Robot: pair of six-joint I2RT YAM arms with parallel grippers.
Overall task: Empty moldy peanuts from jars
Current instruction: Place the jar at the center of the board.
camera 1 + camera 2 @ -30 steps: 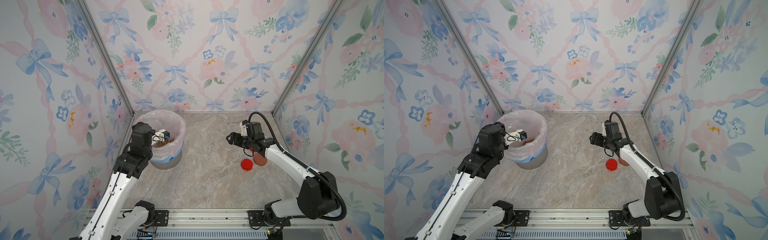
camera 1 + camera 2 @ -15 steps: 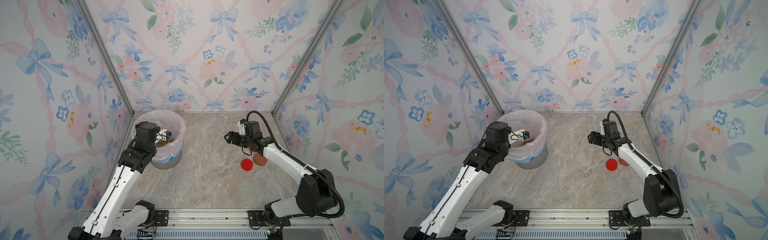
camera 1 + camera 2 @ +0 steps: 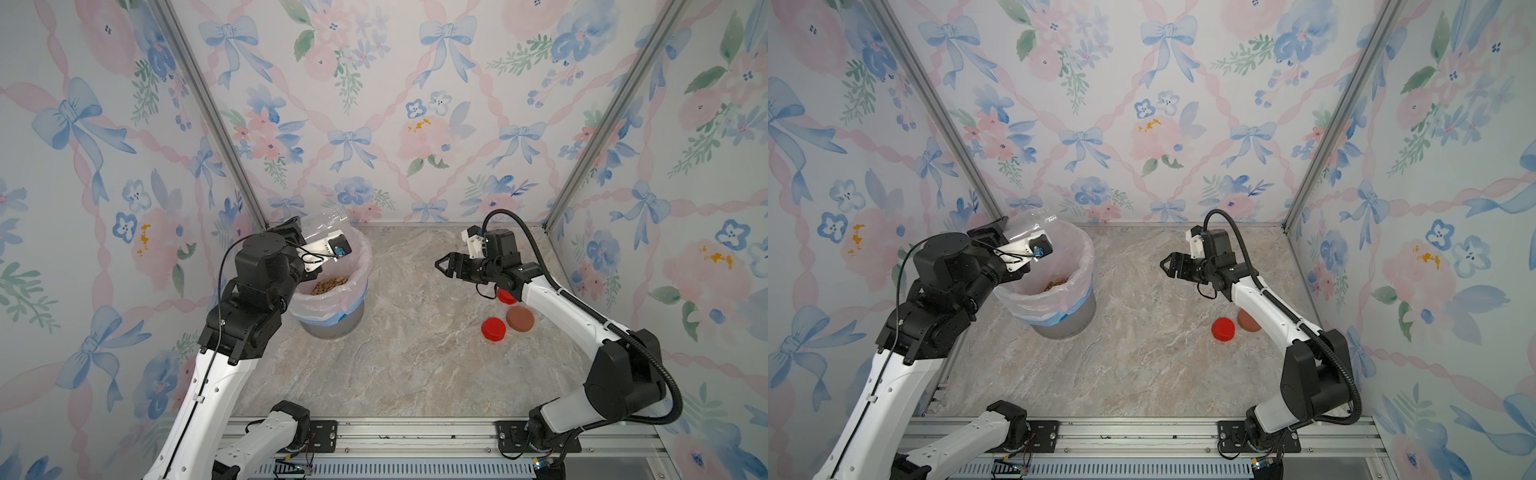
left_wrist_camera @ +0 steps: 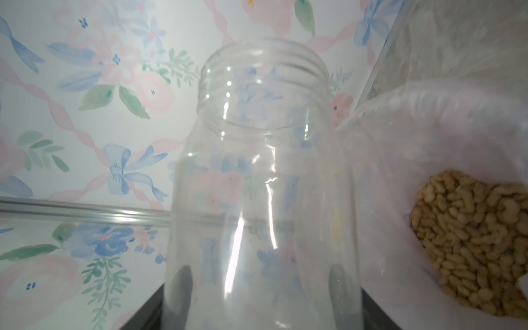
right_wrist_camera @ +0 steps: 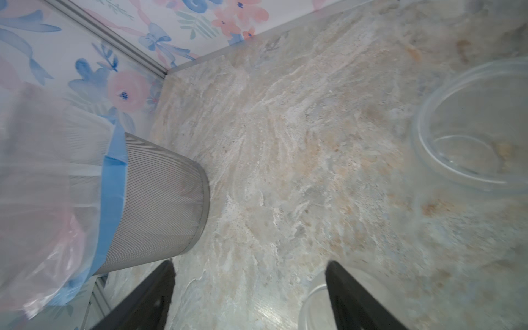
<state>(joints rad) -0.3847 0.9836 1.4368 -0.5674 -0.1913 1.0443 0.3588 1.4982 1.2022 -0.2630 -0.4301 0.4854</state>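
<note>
My left gripper (image 4: 260,285) is shut on an empty, lidless clear jar (image 4: 263,171), its dark fingers (image 4: 180,285) showing through the glass. In both top views this jar (image 3: 328,220) (image 3: 1030,224) hangs tilted over the bin's far left rim. The moldy peanuts (image 3: 330,286) (image 4: 471,243) lie heaped inside the bin. My right gripper (image 3: 442,264) (image 5: 250,265) is open and empty above the table. Two more open clear jars stand below it, a wide jar (image 5: 471,128) and a smaller jar (image 5: 314,303) by one finger.
The grey mesh bin (image 3: 332,328) (image 5: 160,200) with a pinkish liner stands at the back left. Two red lids (image 3: 493,328) (image 3: 506,296) and a brown lid (image 3: 520,319) lie on the marble table under the right arm. Patterned walls close in three sides.
The left arm has risen and swung the jar from over the bin's inside up toward the far rim. The right gripper has drifted a little to the left.
</note>
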